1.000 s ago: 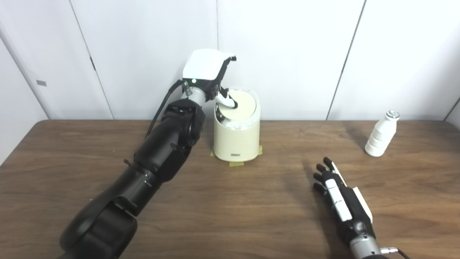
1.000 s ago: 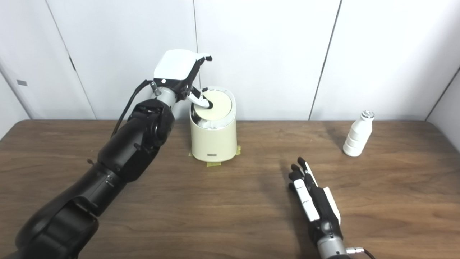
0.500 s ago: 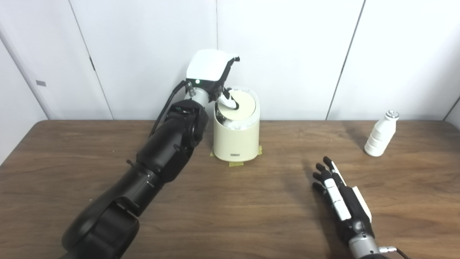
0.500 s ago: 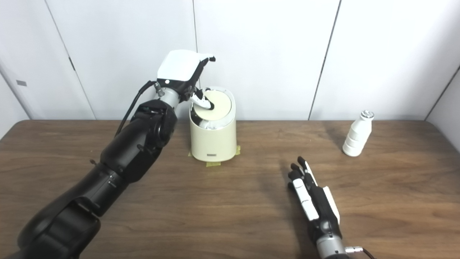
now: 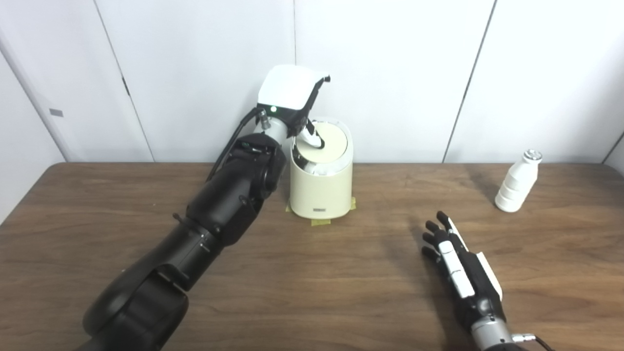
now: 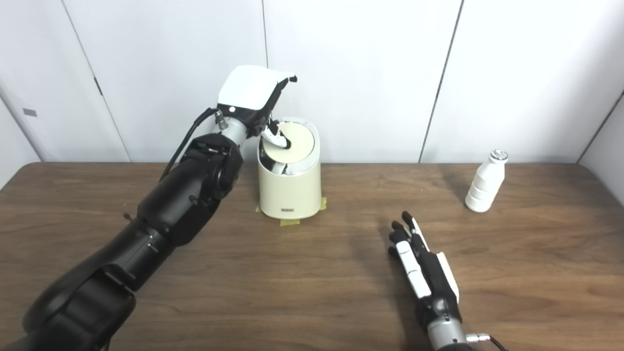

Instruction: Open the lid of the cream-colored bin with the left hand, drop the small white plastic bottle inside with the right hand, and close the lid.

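The cream-colored bin (image 5: 321, 192) stands at the back middle of the wooden table (image 5: 341, 292), close to the wall. Its round lid (image 5: 330, 144) slopes toward me, with a shiny metal rim around it. My left hand (image 5: 291, 93) hovers over the bin's back left, fingers stretched out toward the wall, thumb (image 5: 313, 138) resting on the lid. The small white plastic bottle (image 5: 516, 184) stands upright at the far right. My right hand (image 5: 458, 265) is held open above the table, well short of the bottle, holding nothing.
Strips of yellow tape (image 5: 320, 222) mark the bin's base on the table. White wall panels (image 5: 390, 73) rise directly behind the bin and bottle. My left arm (image 5: 219, 204) stretches diagonally across the table's left half.
My left hand has barely moved over the bin, thumb staying on the lid. The right hand stayed still. The bottle has not moved.
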### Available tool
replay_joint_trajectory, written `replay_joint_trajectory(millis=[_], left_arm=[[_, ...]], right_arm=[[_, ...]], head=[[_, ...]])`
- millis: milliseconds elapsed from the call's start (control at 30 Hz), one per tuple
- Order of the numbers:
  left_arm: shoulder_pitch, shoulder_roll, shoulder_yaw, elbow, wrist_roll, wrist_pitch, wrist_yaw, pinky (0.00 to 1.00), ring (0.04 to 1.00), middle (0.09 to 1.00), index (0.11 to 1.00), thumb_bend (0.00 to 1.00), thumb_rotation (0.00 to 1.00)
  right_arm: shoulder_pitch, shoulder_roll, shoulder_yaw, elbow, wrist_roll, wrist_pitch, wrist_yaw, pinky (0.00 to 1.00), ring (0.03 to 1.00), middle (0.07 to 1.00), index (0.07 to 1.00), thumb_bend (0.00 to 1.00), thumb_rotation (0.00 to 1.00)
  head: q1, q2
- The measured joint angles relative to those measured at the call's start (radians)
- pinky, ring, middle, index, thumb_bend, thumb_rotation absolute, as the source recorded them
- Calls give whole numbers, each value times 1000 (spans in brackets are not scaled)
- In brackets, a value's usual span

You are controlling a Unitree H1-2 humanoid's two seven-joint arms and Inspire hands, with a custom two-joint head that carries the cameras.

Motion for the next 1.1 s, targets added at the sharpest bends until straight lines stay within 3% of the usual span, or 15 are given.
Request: replay_joint_trajectory(millis=[200,500,1100], left_arm=[[-1,-1,4,26,-7,-26,16,750,833,841,872,1000,81],[-2,-1,-10,32,9,-29,26,838,834,849,885,1000,103],[-2,1,-47,43,32,-31,49,802,838,844,878,1000,101]], right_arm=[[0,1,0,-5,0,1,-1,892,914,932,970,554,843],[-8,0,0,-5,-1,1,-4,901,921,935,972,557,854],[-16,2,0,-4,1,2,-8,894,919,944,977,541,844]], head=[[-5,2],[-5,-3],[-11,-6]])
